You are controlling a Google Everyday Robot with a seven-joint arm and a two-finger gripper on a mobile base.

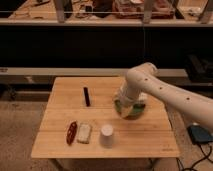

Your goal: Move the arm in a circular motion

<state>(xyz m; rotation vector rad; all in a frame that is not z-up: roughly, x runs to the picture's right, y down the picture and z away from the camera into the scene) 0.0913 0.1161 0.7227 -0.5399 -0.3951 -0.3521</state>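
1. One wooden table (60, 142).
2. One white robot arm (165, 92), its gripper (125, 104) over one green bowl (131, 112).
3. One white cup (107, 134).
4. One black bar (86, 96).
5. One red packet (72, 132).
6. One pale packet (84, 133).

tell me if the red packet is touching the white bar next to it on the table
Not touching, as far as the camera view shows: the red packet lies beside the white bar, with a little wood visible between. The end effector hangs over the green bowl.

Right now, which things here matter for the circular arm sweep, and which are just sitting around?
Job: arm; pincer, low over the green bowl.
Lying about: black bar, white cup, red packet, pale packet, wooden table.
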